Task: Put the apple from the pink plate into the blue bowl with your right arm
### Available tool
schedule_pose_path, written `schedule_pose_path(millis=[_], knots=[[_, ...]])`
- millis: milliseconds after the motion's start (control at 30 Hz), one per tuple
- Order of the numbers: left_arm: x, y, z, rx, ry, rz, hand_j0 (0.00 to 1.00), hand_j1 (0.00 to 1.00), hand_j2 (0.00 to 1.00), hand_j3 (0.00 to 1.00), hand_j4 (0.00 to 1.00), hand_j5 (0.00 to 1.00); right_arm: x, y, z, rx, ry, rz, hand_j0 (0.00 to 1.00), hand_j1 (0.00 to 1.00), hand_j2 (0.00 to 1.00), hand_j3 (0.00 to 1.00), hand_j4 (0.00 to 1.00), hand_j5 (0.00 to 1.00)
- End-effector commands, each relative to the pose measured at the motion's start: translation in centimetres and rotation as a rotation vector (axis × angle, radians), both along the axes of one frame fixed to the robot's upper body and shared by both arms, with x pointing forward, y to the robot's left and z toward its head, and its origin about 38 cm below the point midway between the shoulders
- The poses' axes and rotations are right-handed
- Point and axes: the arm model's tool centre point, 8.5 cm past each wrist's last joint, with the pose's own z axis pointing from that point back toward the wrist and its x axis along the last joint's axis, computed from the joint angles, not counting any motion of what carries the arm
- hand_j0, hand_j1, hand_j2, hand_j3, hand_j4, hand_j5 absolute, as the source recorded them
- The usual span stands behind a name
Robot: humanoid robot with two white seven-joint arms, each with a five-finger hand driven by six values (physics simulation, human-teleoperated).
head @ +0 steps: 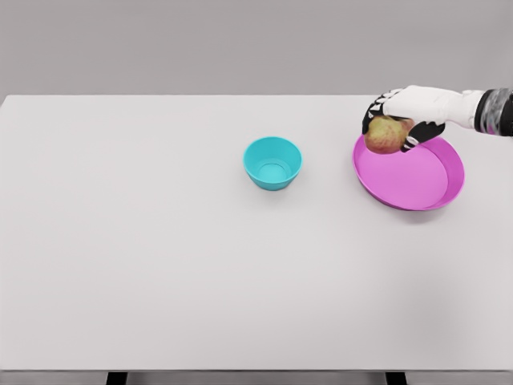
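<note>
Head view: the apple (385, 134) sits in the right hand (398, 120), whose fingers wrap it from above and behind, over the plate's (446, 183) far-left rim and seemingly lifted clear of it. The bowl (272, 162) stands well apart to the left on the counter (160, 265), upright and empty. The left arm is out of view. The risk, as I judge it: the grip looks shallow, so a quick sideways sweep could let the apple slip out short of the small bowl, or clip its rim.
</note>
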Motion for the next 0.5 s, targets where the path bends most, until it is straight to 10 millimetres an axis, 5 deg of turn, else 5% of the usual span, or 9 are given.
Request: schedule_pose_path(millis=[0, 467], knots=[[0.0, 0.0, 0.0, 0.0, 0.0, -0.001, 1.0, 1.0, 1.0, 1.0, 1.0, 1.0, -0.2, 1.5, 0.6, 0.014, -0.018, 0.04, 0.59, 0.59, 0.59, 0.59, 0.59, 0.59], [0.0, 0.0, 0.0, 0.0, 0.0, 0.001, 1.0, 1.0, 1.0, 1.0, 1.0, 1.0, -0.3, 9.6, 1.4, 0.097, -0.055, 0.199, 0.6, 0.6, 0.6, 0.6, 0.6, 0.6]])
